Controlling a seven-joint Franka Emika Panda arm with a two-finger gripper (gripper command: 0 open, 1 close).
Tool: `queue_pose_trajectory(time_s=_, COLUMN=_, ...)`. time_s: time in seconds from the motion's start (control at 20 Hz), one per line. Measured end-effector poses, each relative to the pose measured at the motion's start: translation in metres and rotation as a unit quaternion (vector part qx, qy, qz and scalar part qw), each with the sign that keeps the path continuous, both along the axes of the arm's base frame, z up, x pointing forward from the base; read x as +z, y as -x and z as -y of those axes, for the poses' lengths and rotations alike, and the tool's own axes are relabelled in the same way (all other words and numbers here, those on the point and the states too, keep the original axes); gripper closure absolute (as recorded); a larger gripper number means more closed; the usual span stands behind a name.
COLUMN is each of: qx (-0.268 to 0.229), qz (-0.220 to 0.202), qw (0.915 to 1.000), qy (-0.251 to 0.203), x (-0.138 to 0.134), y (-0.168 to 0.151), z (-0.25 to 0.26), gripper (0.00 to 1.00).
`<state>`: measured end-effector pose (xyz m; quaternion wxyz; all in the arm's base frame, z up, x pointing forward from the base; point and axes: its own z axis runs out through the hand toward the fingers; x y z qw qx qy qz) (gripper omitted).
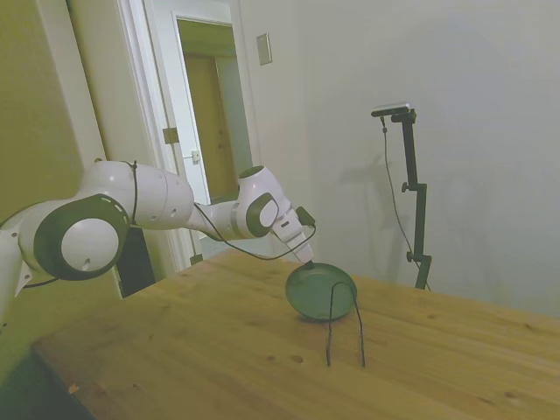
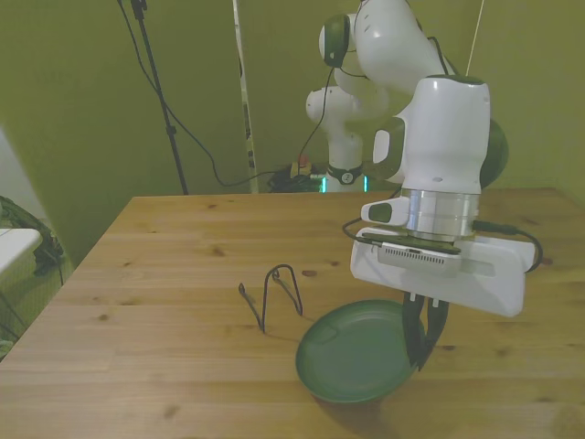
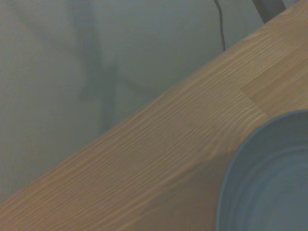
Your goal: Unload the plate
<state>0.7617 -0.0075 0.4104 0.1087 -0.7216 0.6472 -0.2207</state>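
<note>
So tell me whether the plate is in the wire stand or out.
Out. The plate, tilted and held at its rim by the pincer, sits apart from the wire stand.

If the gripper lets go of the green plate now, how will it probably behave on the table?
The plate looks rigid and shallow, so it will probably settle flat, not roll. It is held tilted by its rim in the gripper, so it may drop and wobble. Its matte surface suggests little sliding on the wooden table.

Dark green plate (image 2: 352, 358), tilted, beside stand (image 2: 274, 294).
</note>
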Motion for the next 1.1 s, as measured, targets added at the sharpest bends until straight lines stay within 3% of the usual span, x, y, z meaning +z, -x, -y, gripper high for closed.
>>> queue_pose_trajectory(time_s=0.35, qx=-0.001, qz=-0.001, qw=1.0000, qy=0.000, x=-0.005, y=-0.004, z=0.004, gripper=0.00)
queue_pose_trajectory(time_s=0.55, qx=0.003, qz=0.009, qw=1.0000, qy=0.002, x=0.007, y=-0.006, z=0.005, gripper=0.00)
queue_pose_trajectory(time_s=0.7, qx=0.017, qz=0.016, qw=0.9997, qy=0.003, x=0.031, y=-0.003, z=0.000, gripper=0.00)
queue_pose_trajectory(time_s=0.85, qx=0.051, qz=0.029, qw=0.9983, qy=0.000, x=0.072, y=0.009, z=-0.017, gripper=0.00)
queue_pose_trajectory(time_s=1.1, qx=0.119, qz=0.021, qw=0.9926, qy=-0.009, x=0.136, y=0.062, z=-0.068, gripper=0.00)
